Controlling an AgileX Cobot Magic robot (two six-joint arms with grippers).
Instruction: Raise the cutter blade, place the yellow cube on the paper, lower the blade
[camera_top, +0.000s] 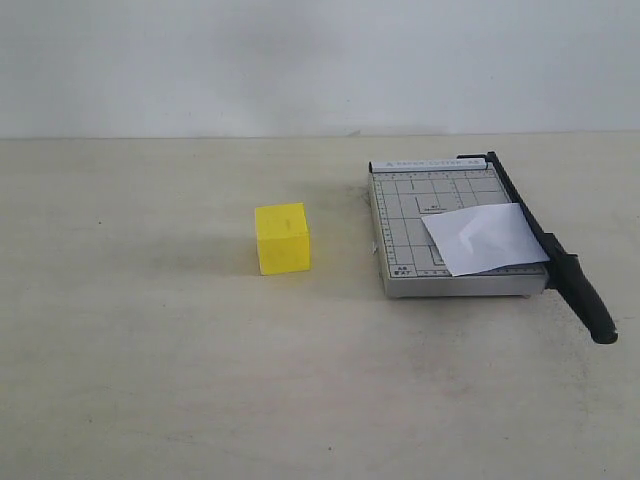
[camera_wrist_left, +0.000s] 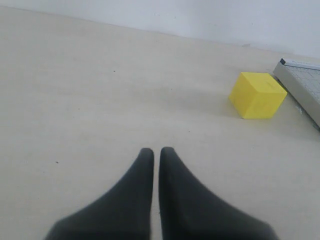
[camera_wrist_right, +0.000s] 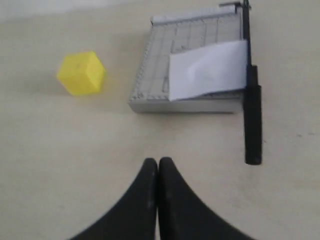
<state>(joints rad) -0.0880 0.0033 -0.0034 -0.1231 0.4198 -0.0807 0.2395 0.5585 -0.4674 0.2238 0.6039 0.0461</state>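
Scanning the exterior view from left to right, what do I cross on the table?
yellow cube → grey trimmer board → white paper lying on the board's right part → cutter blade, lowered along the board's right edge, handle sticking out toward the near side.

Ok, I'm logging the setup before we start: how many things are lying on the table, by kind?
Cube: 1
Paper trimmer: 1
Sheet of paper: 1
Total: 3
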